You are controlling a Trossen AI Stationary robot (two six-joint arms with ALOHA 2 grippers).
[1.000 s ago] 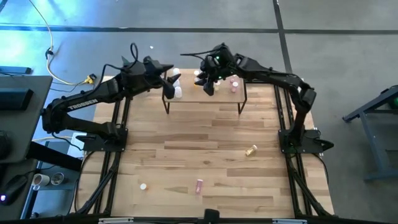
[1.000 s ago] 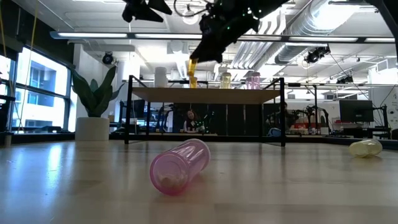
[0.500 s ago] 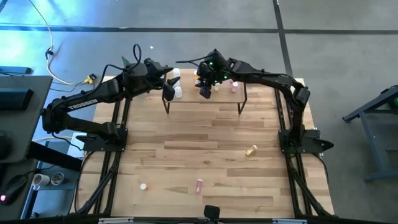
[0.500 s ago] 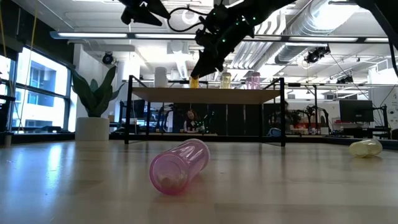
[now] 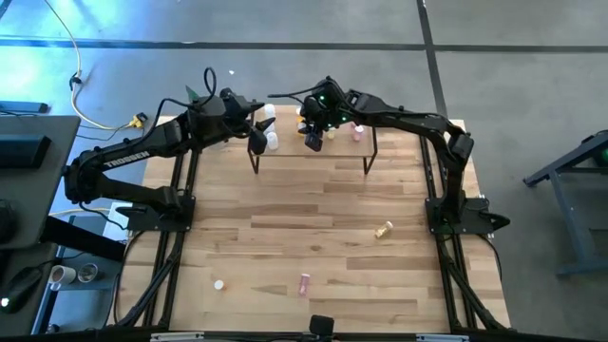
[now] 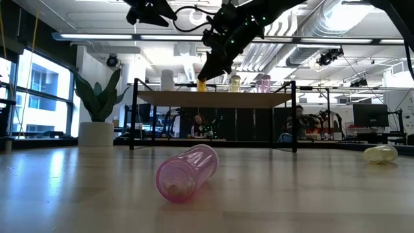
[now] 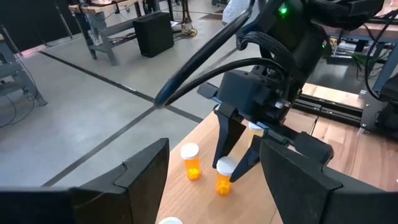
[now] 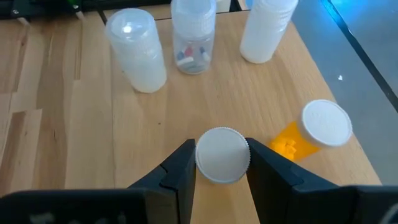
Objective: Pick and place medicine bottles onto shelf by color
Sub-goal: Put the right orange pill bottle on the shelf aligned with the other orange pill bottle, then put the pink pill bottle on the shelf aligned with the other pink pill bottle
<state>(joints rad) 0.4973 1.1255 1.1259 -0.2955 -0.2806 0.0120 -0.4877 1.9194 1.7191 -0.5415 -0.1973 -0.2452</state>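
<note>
Since a second ago, right gripper (image 8: 221, 163) moved left over shelf (image 5: 332, 150), clamping orange bottle (image 8: 222, 155); left gripper (image 5: 258, 133) gapes empty.

Over the last second the right gripper (image 5: 313, 139) has shifted toward the shelf's (image 5: 342, 149) left side and lowered, bringing its orange bottle (image 6: 202, 85) down onto the board beside another orange bottle (image 7: 191, 161). The left gripper (image 5: 256, 133) stayed still.

Even overhead light, ceiling strip lights (image 6: 162, 37) bright in the low view. Window (image 6: 39, 90) glare at the left. Pink bottle (image 6: 186, 171) near the camera soft. Table (image 5: 313, 228) evenly lit, faint shadows under the shelf (image 5: 313, 150). Blue cast at the high view's left edge.
</note>
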